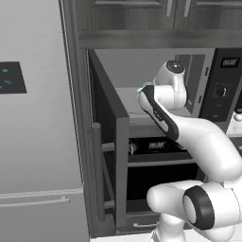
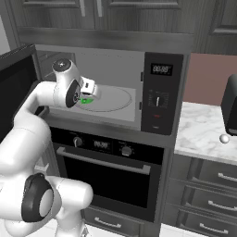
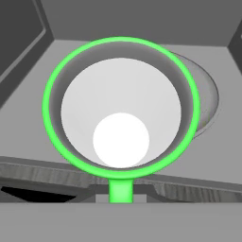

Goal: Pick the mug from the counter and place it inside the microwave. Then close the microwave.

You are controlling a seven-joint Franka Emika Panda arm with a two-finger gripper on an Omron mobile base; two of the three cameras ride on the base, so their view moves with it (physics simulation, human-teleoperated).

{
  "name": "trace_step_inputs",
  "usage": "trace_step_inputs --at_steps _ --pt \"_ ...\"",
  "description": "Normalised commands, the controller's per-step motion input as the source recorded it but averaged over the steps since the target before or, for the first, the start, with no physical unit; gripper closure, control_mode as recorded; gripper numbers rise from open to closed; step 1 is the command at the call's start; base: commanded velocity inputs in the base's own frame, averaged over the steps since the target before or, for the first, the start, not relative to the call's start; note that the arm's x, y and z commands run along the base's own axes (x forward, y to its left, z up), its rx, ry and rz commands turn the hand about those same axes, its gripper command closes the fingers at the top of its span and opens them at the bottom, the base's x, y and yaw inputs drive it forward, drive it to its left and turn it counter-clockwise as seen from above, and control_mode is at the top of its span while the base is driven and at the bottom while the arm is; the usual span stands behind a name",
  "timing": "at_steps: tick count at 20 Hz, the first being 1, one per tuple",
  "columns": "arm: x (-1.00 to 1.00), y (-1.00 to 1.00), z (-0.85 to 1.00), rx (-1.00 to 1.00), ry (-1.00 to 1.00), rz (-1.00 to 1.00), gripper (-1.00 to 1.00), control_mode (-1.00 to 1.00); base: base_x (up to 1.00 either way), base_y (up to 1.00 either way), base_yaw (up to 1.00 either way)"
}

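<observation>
Green mug (image 3: 120,108) hangs just inside the open microwave (image 2: 159,92), over the near edge of its turntable (image 2: 109,99). I look straight down into its pale inside; whether my pincer (image 2: 88,96) clamps it, I cannot tell.

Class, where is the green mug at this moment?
The mug is inside the open microwave, at the left edge of the turntable in the right base view, under the robot's hand.

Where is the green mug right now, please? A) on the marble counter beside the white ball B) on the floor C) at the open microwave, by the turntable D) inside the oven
C: the mug hangs at the gripper, over the microwave floor beside the turntable.
</observation>
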Motion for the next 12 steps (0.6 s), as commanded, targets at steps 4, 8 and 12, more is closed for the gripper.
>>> trace_step_inputs --at_steps 4,8,12 --pt "0.13 0.01 -0.15 0.0 0.0 0.0 1.0 -1.0 0.0 0.0 0.0" --pt "0.11 0.0 -0.18 0.0 0.0 0.0 1.0 -1.0 0.0 0.0 0.0" --pt "0.09 0.01 -0.22 0.0 0.0 0.0 1.0 -1.0 0.0 0.0 0.0"
